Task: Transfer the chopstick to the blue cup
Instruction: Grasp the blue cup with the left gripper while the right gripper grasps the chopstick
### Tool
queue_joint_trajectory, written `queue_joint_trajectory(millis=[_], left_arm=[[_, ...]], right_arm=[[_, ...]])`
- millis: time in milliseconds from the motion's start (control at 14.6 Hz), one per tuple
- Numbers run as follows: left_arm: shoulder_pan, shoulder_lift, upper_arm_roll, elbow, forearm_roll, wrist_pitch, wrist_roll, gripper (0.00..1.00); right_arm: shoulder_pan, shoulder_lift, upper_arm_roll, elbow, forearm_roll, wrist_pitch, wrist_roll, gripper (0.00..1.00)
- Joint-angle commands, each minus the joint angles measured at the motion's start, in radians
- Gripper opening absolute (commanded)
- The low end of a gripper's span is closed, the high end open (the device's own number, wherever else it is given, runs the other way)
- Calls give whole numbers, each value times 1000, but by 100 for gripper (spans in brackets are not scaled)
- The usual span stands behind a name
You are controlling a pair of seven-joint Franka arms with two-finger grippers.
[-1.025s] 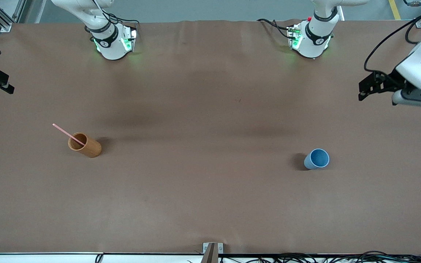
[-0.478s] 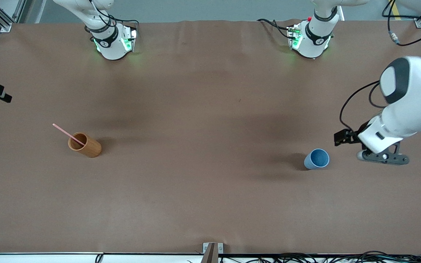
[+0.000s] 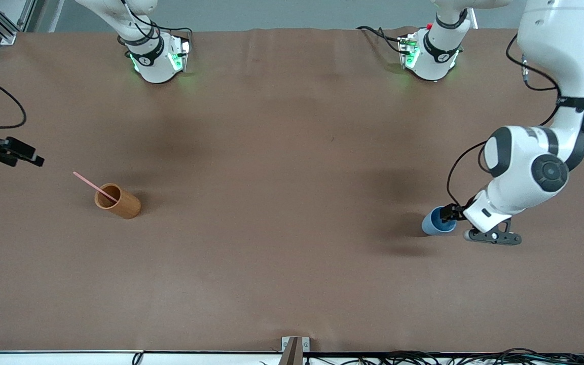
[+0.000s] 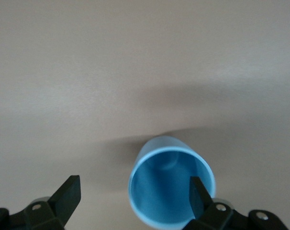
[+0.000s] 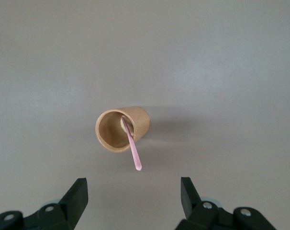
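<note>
The pale pink chopstick (image 3: 93,186) leans in an upright orange-brown cup (image 3: 118,202), its free end sticking out toward the right arm's end of the table. My right gripper (image 3: 27,153) hovers open above the table beside that cup; its wrist view shows the chopstick (image 5: 132,149) and the cup (image 5: 122,128) ahead of the open right gripper (image 5: 134,194). The blue cup (image 3: 436,223) stands upright with nothing inside, toward the left arm's end. My left gripper (image 3: 447,215) hangs open over it. In the left wrist view one finger (image 4: 198,195) sits over the blue cup (image 4: 169,187)'s mouth, the other clear of it.
The brown table cover (image 3: 282,203) is bare between the two cups. Both arm bases (image 3: 157,58) stand along the edge farthest from the front camera. Cables (image 3: 424,357) run along the nearest edge.
The left arm has swung down from the table's end until its gripper reached the blue cup. The right gripper has moved in over the table toward the orange-brown cup. Neither cup nor the chopstick moved.
</note>
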Motion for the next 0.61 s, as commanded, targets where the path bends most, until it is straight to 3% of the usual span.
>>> queue_joint_trajectory(millis=[0, 68, 137, 205, 273, 547], left_arm=[[4, 7, -2, -41, -15, 67, -6, 87], [4, 16, -2, -41, -17, 75, -11, 61], [2, 19, -2, -40, -15, 77, -23, 28], [2, 19, -2, -38, -10, 77, -25, 7], [1, 21, -2, -36, -9, 77, -26, 1], [-6, 25, -2, -27, -9, 77, -42, 0]], right_arm=[[-17, -23, 8, -101, 99, 76, -32, 82], [-22, -19, 8, -130, 108, 116, -55, 79], [-23, -16, 8, -155, 109, 159, -75, 76], [-28, -12, 8, -176, 116, 196, -93, 70], [-31, -7, 8, -192, 147, 214, -100, 66], [-49, 23, 8, -215, 236, 217, -152, 54]])
